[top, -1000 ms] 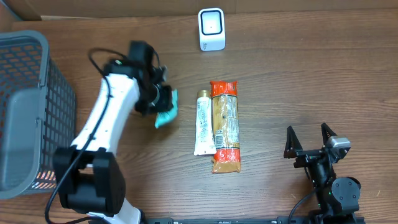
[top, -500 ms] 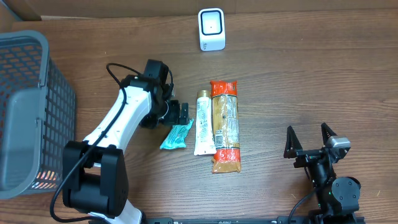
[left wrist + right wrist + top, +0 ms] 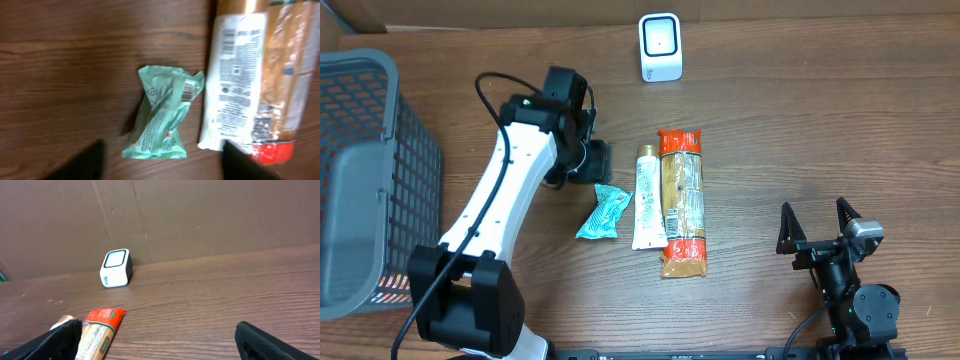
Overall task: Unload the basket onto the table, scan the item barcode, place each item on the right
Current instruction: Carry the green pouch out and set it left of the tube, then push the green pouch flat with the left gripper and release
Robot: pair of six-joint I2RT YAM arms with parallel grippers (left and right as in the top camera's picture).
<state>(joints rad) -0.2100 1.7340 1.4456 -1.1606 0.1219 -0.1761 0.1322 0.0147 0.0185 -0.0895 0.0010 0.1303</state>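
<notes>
From here I take the white tube (image 3: 646,200) as my reference; it lies lengthwise on the wooden surface (image 3: 800,120) with its gold cap pointing toward the barcode scanner (image 3: 660,47). The scanner stands well beyond that cap end, near the cardboard backdrop, its window facing up.

The item, a crumpled teal packet (image 3: 604,212), lies flat on the surface just beside the tube, on the side toward the grey mesh basket (image 3: 380,60). One of its corners comes right up to the tube's edge; I cannot tell whether they touch. In the left wrist view a small barcode shows face-up on that corner of the packet.

On the tube's other side, lying parallel to it and pressed against it, is an orange-brown wrapped pack with red ends (image 3: 682,205).

The left end effector (image 3: 597,165) hangs near the tube's cap end, on the packet's side and clear of the packet. Its fingers stand spread with nothing between them; in its wrist camera the packet lies on the surface between the two dark fingertips.

The right end effector (image 3: 814,212) sits well apart from the tube, past the wrapped pack, its fingers spread wide and empty.

The basket stands far from the tube, at the surface's edge.
</notes>
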